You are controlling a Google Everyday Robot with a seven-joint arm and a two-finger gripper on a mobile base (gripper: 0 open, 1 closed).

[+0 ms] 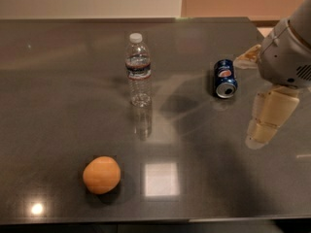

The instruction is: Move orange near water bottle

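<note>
The orange (101, 174) lies on the dark table (58, 96) at the front left. The water bottle (139, 70) stands upright at the table's middle back, clear, with a white cap and a dark label band. It is well apart from the orange. My gripper (256, 89) hangs over the right side of the table, far from both. Its beige fingers (269, 115) are spread open and hold nothing.
A blue soda can (225, 78) lies on its side just left of the gripper, right of the bottle. The table's front edge runs close below the orange. Its right edge passes behind the arm. A bright light reflection (161, 179) shows right of the orange.
</note>
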